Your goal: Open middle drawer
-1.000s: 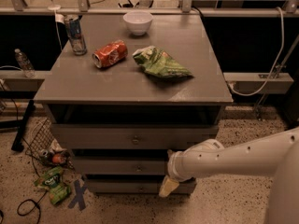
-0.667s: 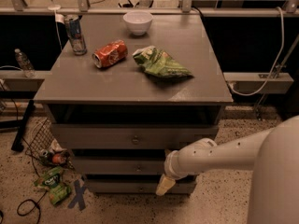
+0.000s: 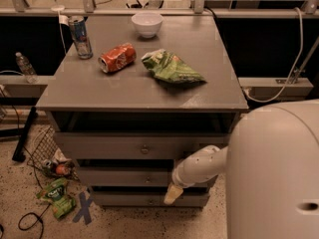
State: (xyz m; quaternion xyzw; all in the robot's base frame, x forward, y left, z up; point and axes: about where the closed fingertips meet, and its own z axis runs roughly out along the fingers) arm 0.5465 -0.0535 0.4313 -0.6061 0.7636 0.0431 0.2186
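The grey cabinet (image 3: 142,91) has three drawer fronts, one above the other. The middle drawer (image 3: 124,177) is the second one, a shallow grey front with a small round knob (image 3: 148,179) at its centre and a dark gap above it. My gripper (image 3: 172,193) is at the end of the white arm (image 3: 199,166), which reaches in from the right. It hangs in front of the middle drawer's right part, just right of and below the knob, and overlaps the lowest drawer front (image 3: 144,199).
On the cabinet top stand a white bowl (image 3: 147,24), a tall can (image 3: 80,37), a red can (image 3: 117,58) on its side and a green bag (image 3: 171,67). The robot's white body (image 3: 276,173) fills the right foreground. A wire basket, litter and cables (image 3: 52,176) lie on the floor at the left.
My gripper has shifted slightly left and down toward the middle drawer's knob. The white body fills more of the right side. The drawers have not moved.
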